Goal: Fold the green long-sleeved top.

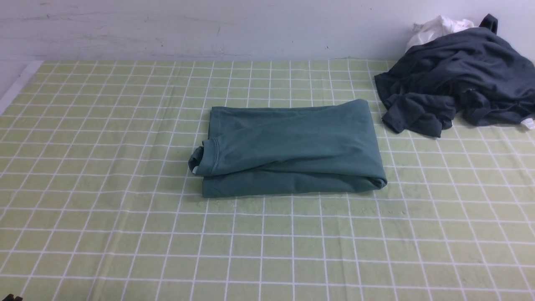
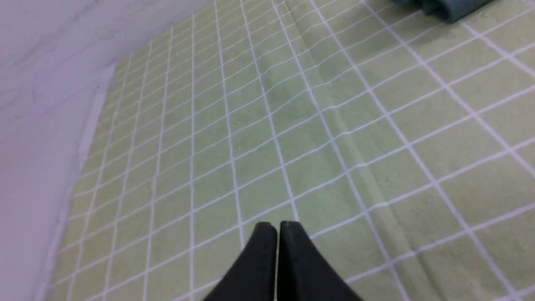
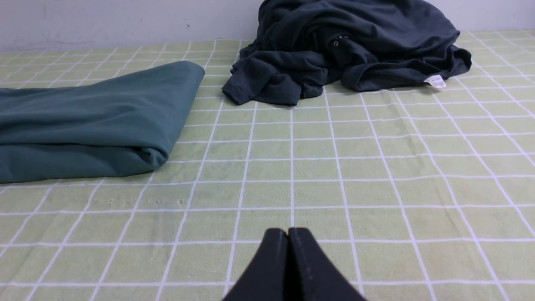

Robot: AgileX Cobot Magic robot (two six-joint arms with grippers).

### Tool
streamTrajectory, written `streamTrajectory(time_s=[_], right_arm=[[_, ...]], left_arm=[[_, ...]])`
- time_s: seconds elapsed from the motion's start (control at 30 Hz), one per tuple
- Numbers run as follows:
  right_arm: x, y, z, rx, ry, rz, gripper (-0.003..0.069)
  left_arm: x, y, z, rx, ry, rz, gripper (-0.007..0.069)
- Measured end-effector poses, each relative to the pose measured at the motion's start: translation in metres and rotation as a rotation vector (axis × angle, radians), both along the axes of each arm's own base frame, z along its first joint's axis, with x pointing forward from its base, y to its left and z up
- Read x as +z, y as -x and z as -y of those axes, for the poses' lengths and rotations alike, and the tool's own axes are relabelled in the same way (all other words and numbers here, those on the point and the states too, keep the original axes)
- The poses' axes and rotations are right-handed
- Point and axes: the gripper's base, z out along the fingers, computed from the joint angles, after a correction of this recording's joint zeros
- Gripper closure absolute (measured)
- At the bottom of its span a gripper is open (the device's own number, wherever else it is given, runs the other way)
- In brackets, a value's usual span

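The green long-sleeved top [image 1: 292, 146] lies folded into a flat rectangle in the middle of the table, its ribbed collar sticking out at its left end. It also shows in the right wrist view [image 3: 92, 121], and a corner of it in the left wrist view [image 2: 447, 8]. Only a tip of my left arm shows in the front view, at the bottom left corner. My left gripper [image 2: 278, 225] is shut and empty, over bare tablecloth away from the top. My right gripper [image 3: 287, 232] is shut and empty, over tablecloth to the right of the top.
A charcoal-grey garment [image 1: 455, 79] lies crumpled at the back right, also in the right wrist view [image 3: 347, 46], with a small white cloth [image 1: 436, 27] behind it. A green checked tablecloth [image 1: 104, 209] covers the table. A white wall [image 1: 209, 25] runs along the back.
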Motion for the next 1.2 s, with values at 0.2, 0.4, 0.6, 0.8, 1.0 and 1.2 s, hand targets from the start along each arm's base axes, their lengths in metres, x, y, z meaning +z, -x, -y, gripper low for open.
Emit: streamTrajectory(time_s=[0.2,0.4,0.6,0.8,1.0,1.2], right_arm=[[0.0000,0.0000,0.0000,0.000,-0.001,0.000,0.0675],[0.0000,0.0000,0.0000,0.000,-0.001,0.000,0.0675],[0.0000,0.0000,0.0001,-0.001,-0.001,0.000,0.0675],[0.0000,0.0000,0.0001,-0.001,-0.001,0.000,0.0675],[0.0000,0.0000,0.0001,-0.001,-0.001,0.000,0.0675],[0.0000,0.0000,0.0001,-0.001,-0.001,0.000,0.0675]], left_arm=[[0.0001,0.0000,-0.0004,-0.002,-0.023,0.001,0.0629],[-0.0001,0.0000,-0.0003,0.001,-0.010,-0.001,0.0629],[-0.0003,0.0001,0.0000,0.059,0.178,-0.002,0.0629],[-0.0003,0.0001,0.0000,0.156,0.475,-0.002,0.0629],[-0.0003,0.0001,0.0000,0.193,0.588,-0.001,0.0629],[-0.0003,0.0001,0.0000,0.195,0.594,-0.001,0.0629]])
